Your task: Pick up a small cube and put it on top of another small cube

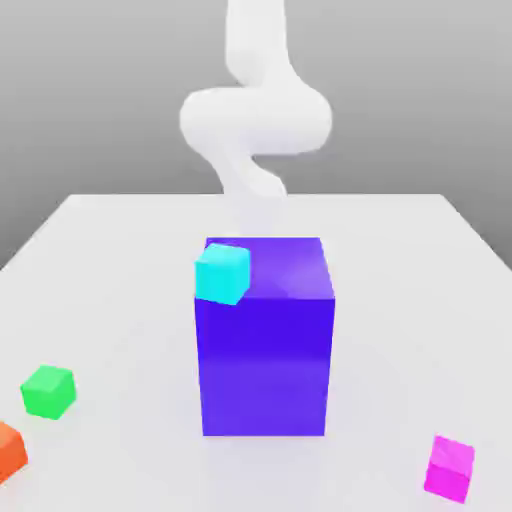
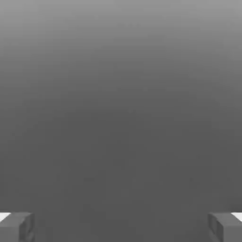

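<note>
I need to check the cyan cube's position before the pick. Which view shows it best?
The exterior view: the cyan cube sits in full sight at the upper left corner of the big blue block. The hand view gives the open gripper over plain grey.

White arm (image 1: 255,120) bends up high at back. End effector (image 2: 121,227) wide open, two grey fingers (image 2: 16,226) far apart, nothing between.

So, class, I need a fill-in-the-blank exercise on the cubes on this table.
1. The cyan cube sits against the upper corner of the big ____ block.
2. The green cube lies just above the ____ cube.
3. The pink cube lies at the exterior view's lower ____.
4. The gripper holds ____.

Missing: blue; orange; right; nothing
</note>
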Controlling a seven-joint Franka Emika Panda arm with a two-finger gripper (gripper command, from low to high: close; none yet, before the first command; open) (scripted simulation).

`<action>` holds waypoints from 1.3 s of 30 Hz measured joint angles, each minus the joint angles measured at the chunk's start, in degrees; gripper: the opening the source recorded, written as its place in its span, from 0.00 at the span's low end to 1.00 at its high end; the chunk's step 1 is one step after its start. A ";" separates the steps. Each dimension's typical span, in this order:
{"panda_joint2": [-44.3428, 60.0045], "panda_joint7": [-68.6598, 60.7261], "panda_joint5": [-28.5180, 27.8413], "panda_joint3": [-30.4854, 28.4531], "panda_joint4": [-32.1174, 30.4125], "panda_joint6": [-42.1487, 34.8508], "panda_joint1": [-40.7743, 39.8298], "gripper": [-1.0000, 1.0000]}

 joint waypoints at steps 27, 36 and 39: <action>56.50 -30.42 -3.70 5.86 -3.48 19.41 18.05 0.50; 68.19 -29.67 -6.54 4.20 -1.58 27.51 20.11 0.00; 68.85 -29.56 -6.68 4.11 -1.45 27.98 20.19 0.00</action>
